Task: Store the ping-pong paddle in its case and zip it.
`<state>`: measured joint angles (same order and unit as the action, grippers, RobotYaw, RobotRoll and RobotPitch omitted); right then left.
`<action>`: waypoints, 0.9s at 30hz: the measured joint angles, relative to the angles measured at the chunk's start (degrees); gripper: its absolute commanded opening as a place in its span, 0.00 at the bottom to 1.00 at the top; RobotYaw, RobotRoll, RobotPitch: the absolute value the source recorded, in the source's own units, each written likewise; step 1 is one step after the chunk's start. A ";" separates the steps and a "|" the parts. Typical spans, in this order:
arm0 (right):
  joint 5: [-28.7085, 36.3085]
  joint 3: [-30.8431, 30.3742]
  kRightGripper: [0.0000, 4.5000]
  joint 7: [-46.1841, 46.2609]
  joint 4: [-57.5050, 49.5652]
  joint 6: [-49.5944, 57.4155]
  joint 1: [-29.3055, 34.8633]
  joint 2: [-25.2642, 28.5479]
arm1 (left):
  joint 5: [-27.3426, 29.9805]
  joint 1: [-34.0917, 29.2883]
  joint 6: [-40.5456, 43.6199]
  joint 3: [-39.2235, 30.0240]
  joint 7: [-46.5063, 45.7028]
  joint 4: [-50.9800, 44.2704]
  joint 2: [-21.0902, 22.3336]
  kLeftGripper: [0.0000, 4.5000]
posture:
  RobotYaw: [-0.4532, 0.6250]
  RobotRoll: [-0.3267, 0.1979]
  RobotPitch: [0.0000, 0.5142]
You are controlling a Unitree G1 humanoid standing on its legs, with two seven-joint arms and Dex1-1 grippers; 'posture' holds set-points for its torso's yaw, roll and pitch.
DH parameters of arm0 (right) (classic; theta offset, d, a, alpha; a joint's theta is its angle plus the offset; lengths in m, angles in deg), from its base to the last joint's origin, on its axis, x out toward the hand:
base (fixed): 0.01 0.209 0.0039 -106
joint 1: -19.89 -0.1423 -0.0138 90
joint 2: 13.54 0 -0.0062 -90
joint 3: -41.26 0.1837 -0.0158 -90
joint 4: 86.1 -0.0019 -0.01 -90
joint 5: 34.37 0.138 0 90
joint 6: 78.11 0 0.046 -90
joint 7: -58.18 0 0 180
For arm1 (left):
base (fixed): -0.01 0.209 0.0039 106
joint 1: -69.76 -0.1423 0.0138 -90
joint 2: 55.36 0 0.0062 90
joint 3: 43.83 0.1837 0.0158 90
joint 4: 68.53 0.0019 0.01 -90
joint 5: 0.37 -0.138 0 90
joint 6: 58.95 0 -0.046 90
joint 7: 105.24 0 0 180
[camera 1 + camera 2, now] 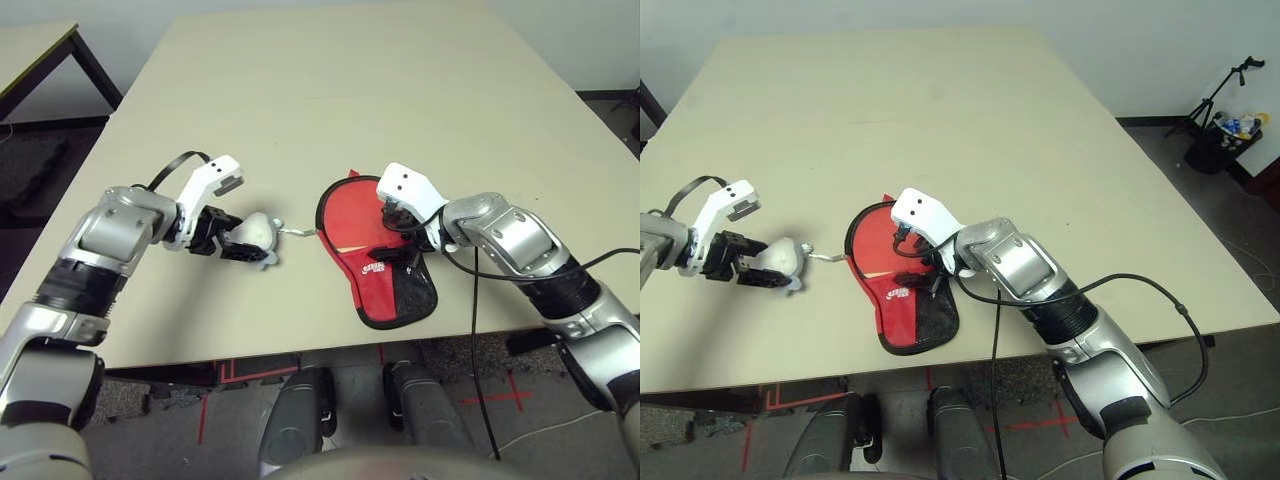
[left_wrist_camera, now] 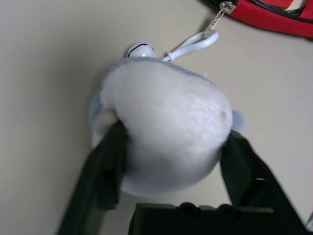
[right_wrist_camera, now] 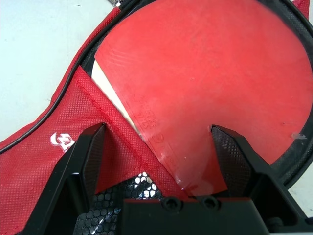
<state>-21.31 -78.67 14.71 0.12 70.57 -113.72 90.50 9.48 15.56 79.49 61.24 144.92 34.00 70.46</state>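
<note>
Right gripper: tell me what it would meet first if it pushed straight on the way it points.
Probably the ping-pong paddle: its red face lies between the right gripper's open fingers, inside the case.

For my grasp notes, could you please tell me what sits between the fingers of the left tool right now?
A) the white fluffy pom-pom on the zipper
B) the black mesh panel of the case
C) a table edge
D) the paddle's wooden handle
A: in the left wrist view the two black fingers flank the white pom-pom, whose loop runs to the zipper pull on the red case; the left tool is at it on the table.
</note>
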 measured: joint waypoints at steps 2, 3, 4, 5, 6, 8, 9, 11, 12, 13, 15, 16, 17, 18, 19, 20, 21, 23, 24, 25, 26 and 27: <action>-0.18 0.00 1.00 -0.08 0.11 0.00 0.00 -0.14 | -0.57 -0.01 -0.40 -0.04 -0.15 0.10 -0.37 0.43 | 0.39 0.62 0.24; -0.25 0.00 1.00 -0.14 0.24 0.00 0.00 -0.19 | -0.75 0.02 -0.74 -0.20 -0.29 0.49 -0.64 0.37 | 0.39 0.62 0.24; -0.32 0.00 1.00 -0.19 0.37 -0.01 0.00 -0.26 | -0.80 0.05 -1.00 -0.34 -0.49 1.03 -0.91 0.30 | 0.39 0.62 0.24; -0.40 0.00 1.00 -0.31 0.55 -0.02 0.00 -0.35 | -0.91 0.16 -1.36 -0.44 -0.69 1.51 -1.15 0.25 | 0.39 0.62 0.24; -0.48 0.01 1.00 -0.38 0.72 -0.04 0.00 -0.42 | -1.05 0.39 -1.80 -0.46 -0.95 1.98 -1.34 0.20 | 0.39 0.62 0.24; -0.65 0.05 1.00 -0.40 0.94 -0.13 0.00 -0.54 | -1.44 1.22 -2.84 -0.53 -1.47 3.49 -1.83 0.12 | 0.39 0.62 0.24; -0.78 0.06 1.00 -0.40 0.99 -0.14 0.00 -0.60 | -1.64 1.79 -3.57 -0.73 -1.85 4.37 -2.24 0.09 | 0.39 0.62 0.24; -1.02 0.24 1.00 -0.41 1.03 -0.13 0.06 -0.57 | -2.38 3.32 -6.25 -1.12 -3.25 7.51 -3.86 0.07 | 0.40 0.62 0.25; -1.20 0.31 1.00 -0.41 1.03 -0.14 0.15 -0.58 | -2.95 4.22 -7.97 -1.37 -4.11 9.45 -4.84 0.06 | 0.40 0.62 0.25; -1.42 0.44 1.00 -0.41 1.04 -0.15 0.27 -0.53 | -3.43 5.54 -10.21 -1.65 -5.48 12.32 -6.25 0.06 | 0.40 0.62 0.25; -1.72 0.66 1.00 -0.40 1.02 -0.23 0.62 -0.58 | -4.77 7.85 -14.60 -2.11 -7.97 17.78 -8.80 0.06 | 0.40 0.62 0.26; -1.83 0.97 1.00 -0.40 1.03 -0.26 1.01 -0.59 | -5.69 9.29 -17.17 -2.38 -9.59 21.01 -10.31 0.06 | 0.40 0.62 0.26; -1.97 1.14 1.00 -0.39 1.02 -0.25 1.12 -0.61 | -6.24 10.60 -19.60 -2.60 -11.23 23.90 -11.76 0.06 | 0.40 0.62 0.26; -2.13 1.24 1.00 -0.39 1.01 -0.23 1.21 -0.65 | -6.96 11.86 -21.53 -2.81 -12.61 26.56 -13.18 0.06 | 0.40 0.62 0.26; -2.30 1.32 1.00 -0.38 1.01 -0.20 1.30 -0.69 | -7.60 13.41 -23.66 -3.12 -14.37 29.71 -14.94 0.06 | 0.40 0.62 0.27; -2.40 1.36 1.00 -0.37 0.99 -0.19 1.36 -0.77 | -8.00 14.42 -25.25 -3.30 -15.79 31.78 -16.11 0.06 | 0.40 0.62 0.27; -2.47 1.41 1.00 -0.37 0.98 -0.19 1.47 -0.85 | -8.30 15.47 -27.25 -3.69 -17.40 34.23 -17.33 0.06 | 0.40 0.62 0.27; -2.47 1.34 1.00 -0.56 0.86 -0.24 1.95 -1.37 | -9.59 17.93 -32.35 -4.24 -21.39 39.71 -20.13 0.06 | 0.40 0.62 0.28; -2.59 1.35 1.00 -0.56 0.80 -0.32 2.03 -1.64 | -9.90 18.64 -34.18 -4.52 -22.56 41.44 -21.03 0.06 | 0.40 0.62 0.28; -2.66 1.35 1.00 -0.56 0.81 -0.44 2.07 -1.67 | -10.20 19.69 -36.01 -5.00 -23.93 43.61 -22.14 0.06 | 0.40 0.62 0.29; -2.69 1.35 1.00 -0.57 0.80 -0.53 2.11 -1.73 | -10.27 20.72 -37.43 -5.52 -25.24 45.52 -23.35 0.06 | 0.40 0.62 0.29; -2.73 1.35 1.00 -0.59 0.81 -0.56 2.12 -1.76 | -10.29 21.75 -38.46 -6.04 -26.60 47.32 -24.67 0.06 | 0.39 0.62 0.29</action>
<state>-24.04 -77.32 14.12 0.93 70.01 -111.60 88.74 -0.81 37.31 41.03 55.20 118.31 81.31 45.79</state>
